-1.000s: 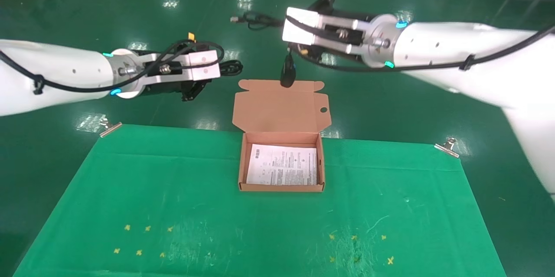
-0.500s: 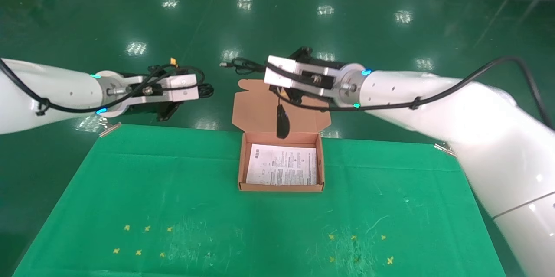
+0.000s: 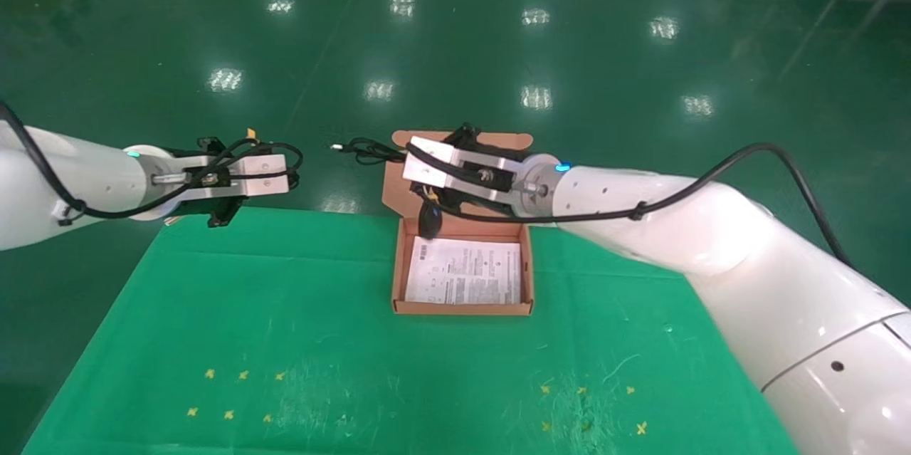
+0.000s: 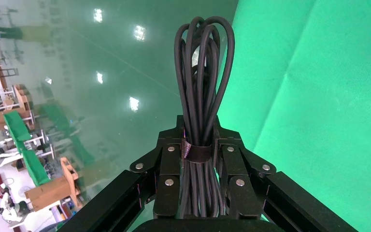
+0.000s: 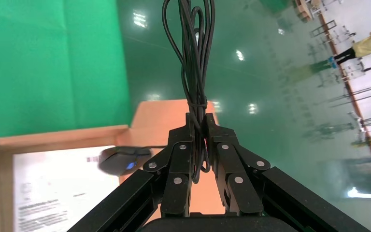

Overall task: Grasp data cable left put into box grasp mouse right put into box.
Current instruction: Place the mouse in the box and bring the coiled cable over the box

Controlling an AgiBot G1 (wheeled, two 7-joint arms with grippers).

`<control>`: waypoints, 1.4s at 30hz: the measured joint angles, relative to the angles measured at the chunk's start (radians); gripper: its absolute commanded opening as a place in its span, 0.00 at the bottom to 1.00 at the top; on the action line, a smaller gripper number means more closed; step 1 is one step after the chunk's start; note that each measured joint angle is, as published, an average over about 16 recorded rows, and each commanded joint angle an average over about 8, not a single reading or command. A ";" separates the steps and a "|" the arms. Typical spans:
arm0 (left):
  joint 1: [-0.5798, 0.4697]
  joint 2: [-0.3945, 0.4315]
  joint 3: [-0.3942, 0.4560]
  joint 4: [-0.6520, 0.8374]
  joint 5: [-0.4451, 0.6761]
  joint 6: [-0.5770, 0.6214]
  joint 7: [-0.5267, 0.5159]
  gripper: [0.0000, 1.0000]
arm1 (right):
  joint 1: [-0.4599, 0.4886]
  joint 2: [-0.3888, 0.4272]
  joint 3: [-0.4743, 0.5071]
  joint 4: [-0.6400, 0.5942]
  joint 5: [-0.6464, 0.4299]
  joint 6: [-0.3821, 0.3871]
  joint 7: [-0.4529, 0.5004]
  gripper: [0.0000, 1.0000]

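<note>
The salmon-orange box [image 3: 462, 308] stands open on the green cloth, a printed sheet [image 3: 462, 280] on its floor. Its lid [image 3: 392, 191] leans back, mostly hidden behind my right arm. My right gripper [image 5: 200, 121] is shut on the mouse's coiled cord [image 5: 193, 58]. The black mouse [image 3: 429, 220] hangs below it at the box's back left corner; it also shows in the right wrist view [image 5: 121, 160]. My left gripper [image 4: 200, 128] is shut on the data cable [image 4: 203, 72] at its tie, held in the air over the cloth's far left edge, left of the box.
The green cloth [image 3: 285, 312] covers the table, with small yellow marks [image 3: 235, 394] near the front on both sides. Beyond the far edge is shiny green floor [image 3: 455, 49]. The cord's USB plug [image 3: 336, 147] sticks out left of the lid.
Both arms have come down and toward me. The right one lowered the mouse from above the lid to the box's back left corner. The left one drew back to the left with the cable.
</note>
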 measured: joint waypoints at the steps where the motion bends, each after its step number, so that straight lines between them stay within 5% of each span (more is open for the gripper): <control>1: 0.001 -0.001 0.000 -0.004 0.004 0.003 -0.004 0.00 | -0.003 0.000 -0.010 -0.005 0.014 0.006 0.000 0.00; 17: 0.008 -0.005 0.001 -0.026 0.016 0.015 -0.022 0.00 | -0.032 0.001 -0.152 -0.150 0.167 0.081 0.017 0.00; 19: 0.008 -0.005 0.001 -0.027 0.016 0.015 -0.022 0.00 | -0.033 0.000 -0.165 -0.165 0.178 0.085 0.017 0.14; 26: 0.008 -0.005 0.001 -0.028 0.017 0.016 -0.022 0.00 | -0.035 -0.002 -0.200 -0.187 0.207 0.089 0.018 0.98; 42: 0.026 0.014 0.000 -0.022 -0.015 0.000 -0.015 0.00 | -0.038 0.058 -0.221 -0.128 0.217 0.089 0.031 1.00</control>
